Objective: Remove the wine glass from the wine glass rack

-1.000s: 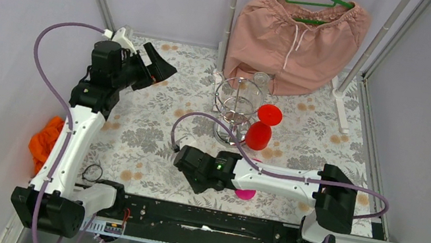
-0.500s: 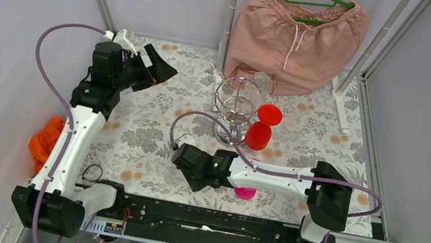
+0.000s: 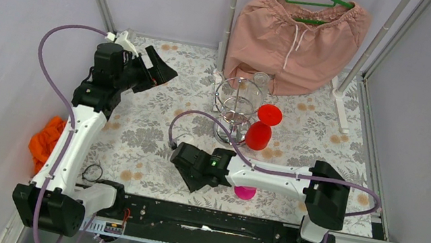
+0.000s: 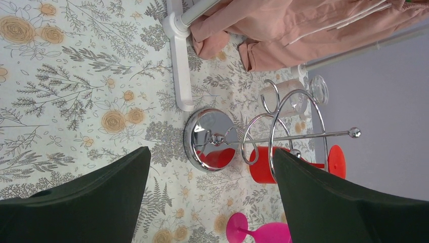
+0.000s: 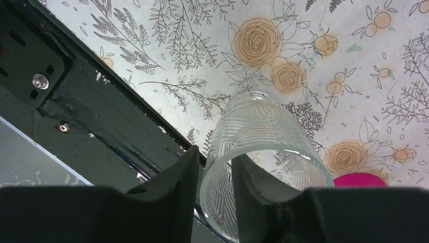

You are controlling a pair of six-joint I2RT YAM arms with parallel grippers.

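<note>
The chrome wine glass rack (image 3: 236,108) stands mid-table, its round base (image 4: 210,139) facing my left wrist camera. A clear wine glass (image 4: 286,98) and a red one (image 3: 259,133) hang upside down from its ring. A pink wine glass (image 3: 245,192) stands on the cloth. My left gripper (image 3: 158,68) hovers wide open, left of the rack, holding nothing. My right gripper (image 5: 215,157) is low near the front edge, its fingers straddling the wall of a clear ribbed glass (image 5: 263,131). One finger is inside and a thin gap shows at the outer finger. That glass's stem is hidden.
A pink garment on a green hanger (image 3: 299,32) hangs behind the rack, beside a grey frame pole (image 3: 231,10). An orange cloth (image 3: 43,141) lies at the left edge. The black base rail (image 5: 96,116) runs just beside the ribbed glass.
My right arm slid slightly left, and its jaws have spread a little around the glass wall. The left arm barely shifted.
</note>
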